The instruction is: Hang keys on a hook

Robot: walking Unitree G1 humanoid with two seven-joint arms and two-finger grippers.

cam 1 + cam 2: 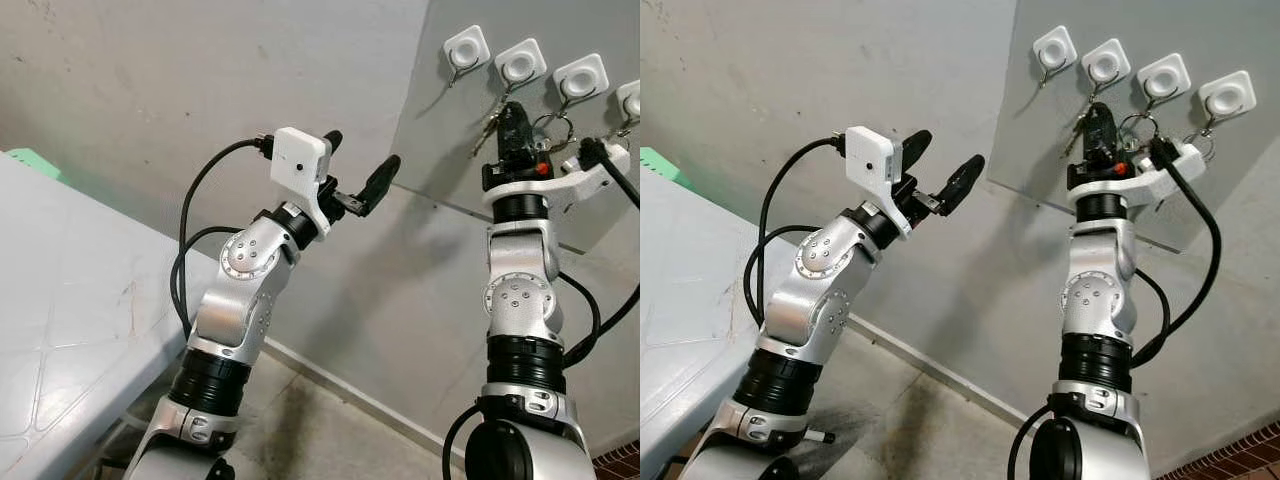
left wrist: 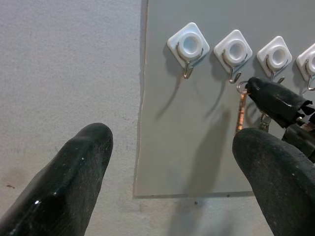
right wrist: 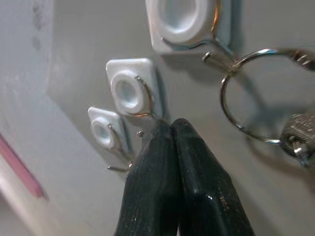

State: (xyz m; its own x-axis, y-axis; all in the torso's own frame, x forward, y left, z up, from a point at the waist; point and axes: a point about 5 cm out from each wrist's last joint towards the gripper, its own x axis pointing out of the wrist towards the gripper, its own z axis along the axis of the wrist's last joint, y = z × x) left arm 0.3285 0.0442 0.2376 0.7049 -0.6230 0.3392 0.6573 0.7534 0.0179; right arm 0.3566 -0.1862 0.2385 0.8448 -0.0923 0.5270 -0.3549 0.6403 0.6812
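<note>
Several white hooks sit in a row on a grey panel [image 1: 430,130] on the wall. A key ring [image 3: 246,93] with a silver key [image 3: 298,135] hangs on the hook [image 3: 189,19] nearest my right wrist camera. A copper key [image 2: 242,110] dangles below the second hook [image 2: 235,51]. My right gripper [image 1: 513,108] is raised to the panel with its fingers pressed shut, the tips just under the second hook [image 3: 130,88]. I cannot tell whether anything is pinched between them. My left gripper [image 1: 360,165] is held up open and empty, away from the panel.
A white table [image 1: 60,300] runs along the left, with a green object [image 1: 30,158] at its far end. The bare concrete wall [image 1: 150,80] stands behind my left arm. Black cables loop beside both arms. Brick flooring [image 1: 620,465] shows at the bottom right.
</note>
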